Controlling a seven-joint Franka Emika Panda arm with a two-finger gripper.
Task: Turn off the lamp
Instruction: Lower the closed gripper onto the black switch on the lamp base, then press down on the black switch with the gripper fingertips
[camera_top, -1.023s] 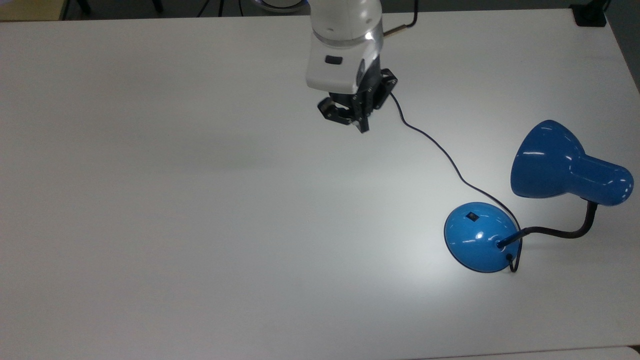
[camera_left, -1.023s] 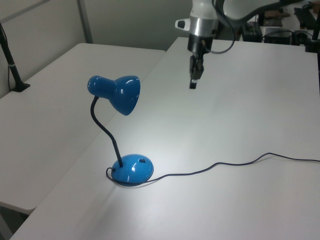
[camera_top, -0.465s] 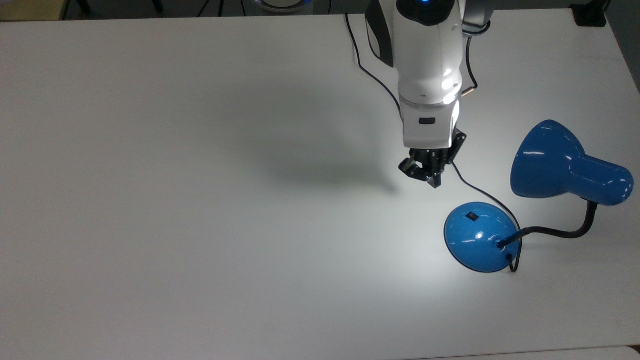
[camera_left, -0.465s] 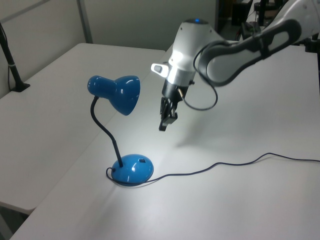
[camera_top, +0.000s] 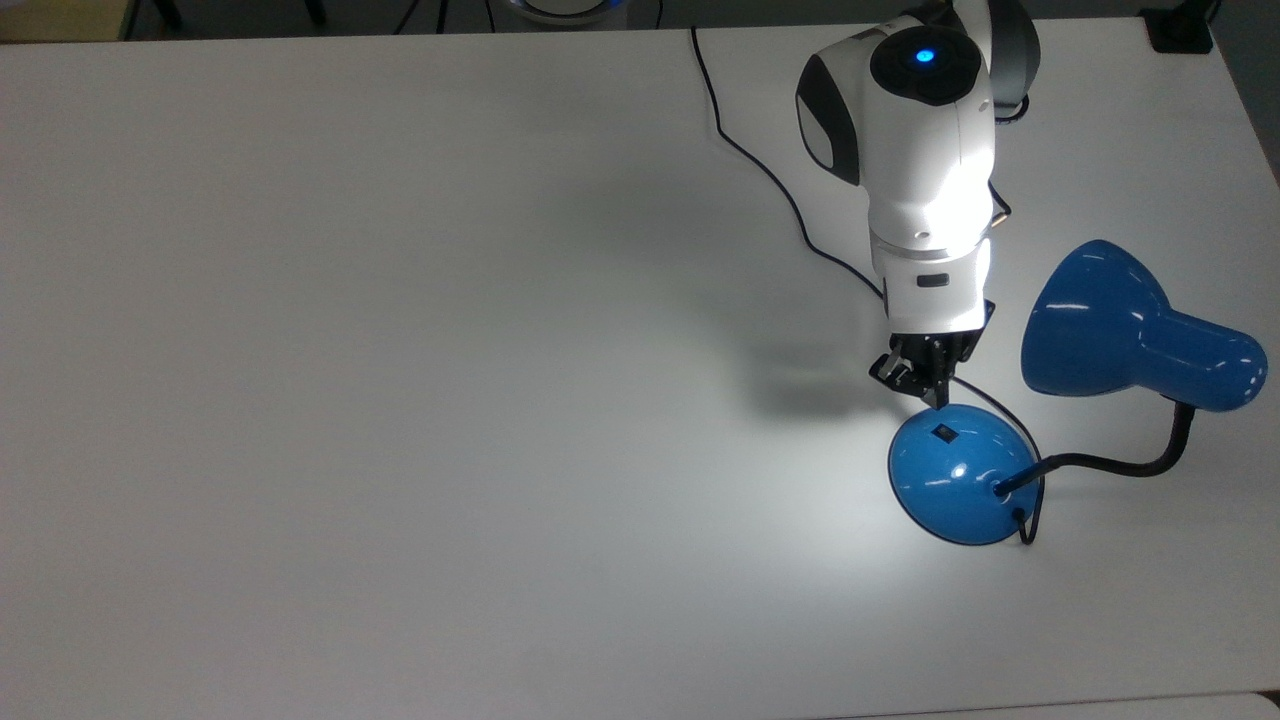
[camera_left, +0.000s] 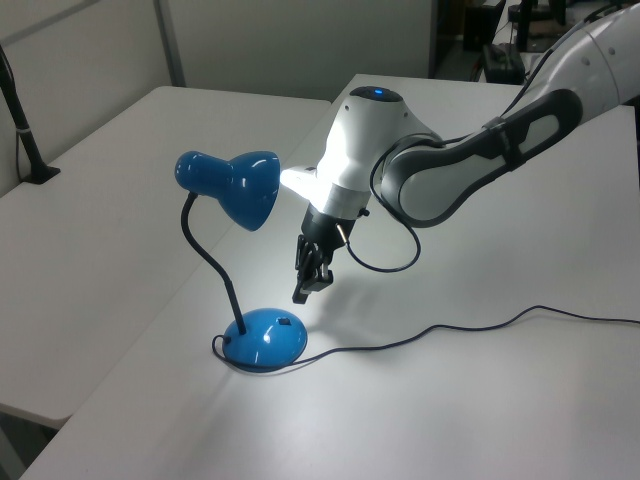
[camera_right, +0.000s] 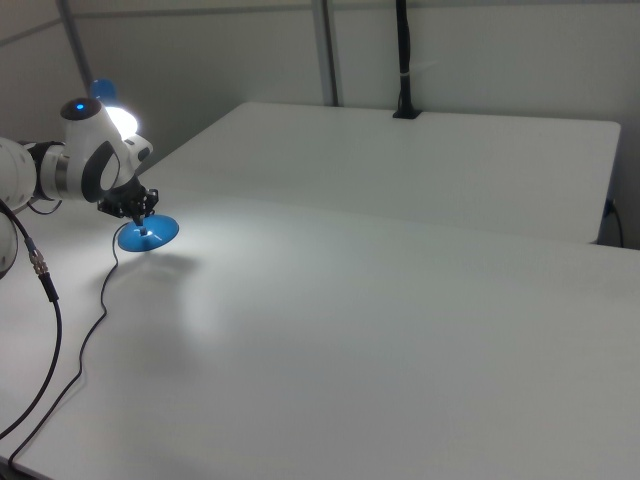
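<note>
**Gripper closing in on lamp switch**

Lamp (camera_top: 1000, 440) sits lower right of top view on bench (camera_top: 400, 400), still lit. Gripper (camera_top: 925, 385) has swung over from upper centre w/in the last few secs, now just above the base's upper edge, near the switch (camera_top: 942, 433). Jaws look nearly shut, holding nothing. Press likely next.

A hard, glossy blue finish, like enamelled metal or plastic, is being shown by the lamp (camera_top: 1120, 330) just beside the gripper (camera_top: 925, 385), with sharp highlights on shade and base. Its gooseneck (camera_top: 1120, 462) is looking matt black. The arm's shell (camera_top: 920, 150) above the gripper is being seen as smooth, shiny white plastic. The table (camera_top: 400, 400) under the gripper is appearing smooth, matt white.
</note>
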